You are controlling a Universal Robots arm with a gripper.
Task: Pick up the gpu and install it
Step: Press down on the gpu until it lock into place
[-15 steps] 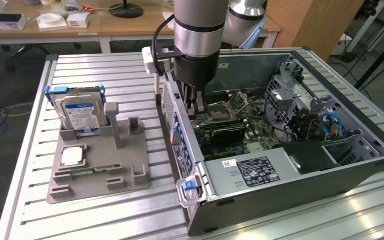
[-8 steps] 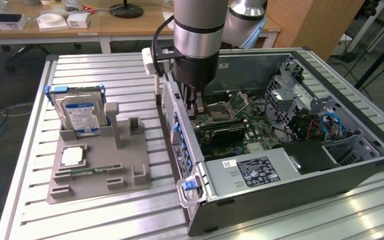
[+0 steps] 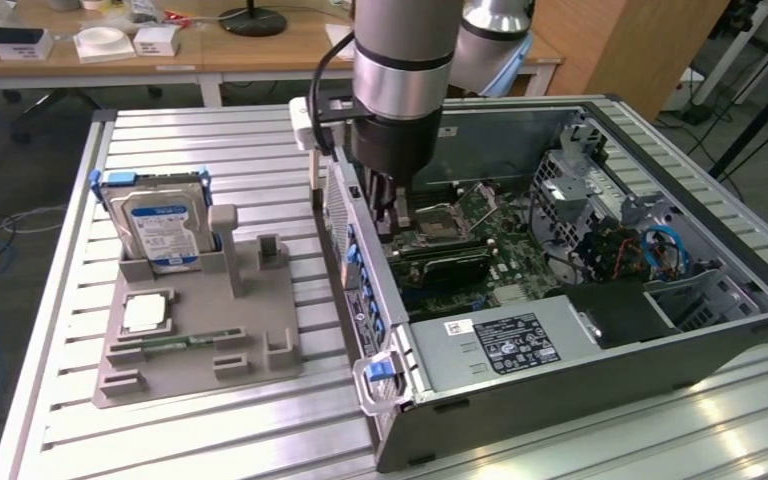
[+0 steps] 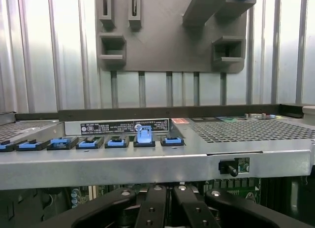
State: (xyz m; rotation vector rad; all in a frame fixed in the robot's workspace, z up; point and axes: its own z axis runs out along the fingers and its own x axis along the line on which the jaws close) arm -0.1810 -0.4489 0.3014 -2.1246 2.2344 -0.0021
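My gripper (image 3: 384, 228) reaches down into the open computer case (image 3: 584, 395), close against its rear wall. In the wrist view the black fingers (image 4: 152, 208) stand shut together behind that rear wall (image 4: 147, 164), and no card is visible between them. A dark flat card with a green edge, the gpu (image 3: 444, 265), lies across the green motherboard (image 3: 518, 270) just below and beside the fingertips. Whether the fingertips touch it is hidden. A row of blue slot clips (image 4: 88, 143) runs along the rear wall, and one clip (image 4: 143, 134) stands raised.
At the exterior view's left a grey parts holder (image 3: 197, 375) carries a silver hard drive (image 3: 164, 230), a square chip (image 3: 144, 312) and a narrow green memory stick (image 3: 177, 343). The power supply (image 3: 504, 345) fills the case's near corner. Desks stand behind the slatted metal table (image 3: 64, 440).
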